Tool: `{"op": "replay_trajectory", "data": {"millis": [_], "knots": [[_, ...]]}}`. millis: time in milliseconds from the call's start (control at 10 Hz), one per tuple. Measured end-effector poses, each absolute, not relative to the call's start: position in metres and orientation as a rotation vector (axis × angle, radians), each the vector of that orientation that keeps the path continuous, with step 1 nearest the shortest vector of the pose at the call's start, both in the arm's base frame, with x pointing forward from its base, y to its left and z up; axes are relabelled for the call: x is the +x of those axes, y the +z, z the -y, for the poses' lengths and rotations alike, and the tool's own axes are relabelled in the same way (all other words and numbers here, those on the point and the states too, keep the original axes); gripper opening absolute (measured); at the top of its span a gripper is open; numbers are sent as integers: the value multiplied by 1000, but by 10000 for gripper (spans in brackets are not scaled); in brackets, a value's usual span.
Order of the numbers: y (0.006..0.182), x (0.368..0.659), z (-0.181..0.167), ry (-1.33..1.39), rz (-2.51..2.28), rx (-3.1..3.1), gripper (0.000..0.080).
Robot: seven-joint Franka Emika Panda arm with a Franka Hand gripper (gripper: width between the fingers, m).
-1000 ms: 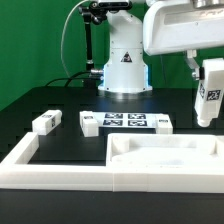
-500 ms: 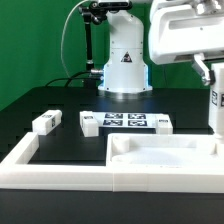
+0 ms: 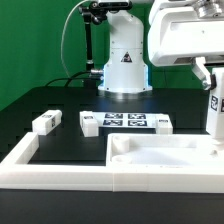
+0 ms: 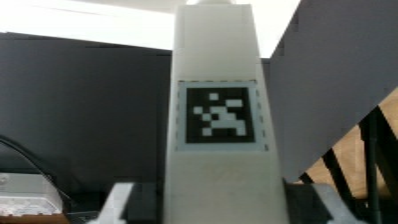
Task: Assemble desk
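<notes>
Now the tool (image 3: 210, 84) is pinching a leg (image 3: 215, 110) upright, its tag facing the wrist camera. It is hanging at the far corner of the tabletop (image 3: 160, 160), on the exterior view's right. The leg is probably needing a slow, straight descent into the corner hollow, kept vertical so it is not catching the rim.

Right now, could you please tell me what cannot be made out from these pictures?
Held leg: cut off by the exterior view's right edge; whether it touches the tabletop is unclear.
Wrist view: that leg fills the middle of the frame, hiding part of the tabletop.
Loose leg at the exterior view's left: tag too small to read.
</notes>
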State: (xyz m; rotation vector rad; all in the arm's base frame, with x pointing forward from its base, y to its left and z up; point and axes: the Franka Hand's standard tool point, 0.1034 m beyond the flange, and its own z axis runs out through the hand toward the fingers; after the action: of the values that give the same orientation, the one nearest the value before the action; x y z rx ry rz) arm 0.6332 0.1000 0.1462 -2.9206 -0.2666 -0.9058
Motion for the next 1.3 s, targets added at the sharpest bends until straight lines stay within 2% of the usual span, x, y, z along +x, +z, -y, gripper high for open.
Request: {"op": "replay_trajectory", "data": {"millis": [300,800,1300], "knots": [[143,643,-105,-888,363,-2931,287],[130,640,-107,-861,374,-2936,287],[128,643,-110,-878,374,-2929,287]]}}
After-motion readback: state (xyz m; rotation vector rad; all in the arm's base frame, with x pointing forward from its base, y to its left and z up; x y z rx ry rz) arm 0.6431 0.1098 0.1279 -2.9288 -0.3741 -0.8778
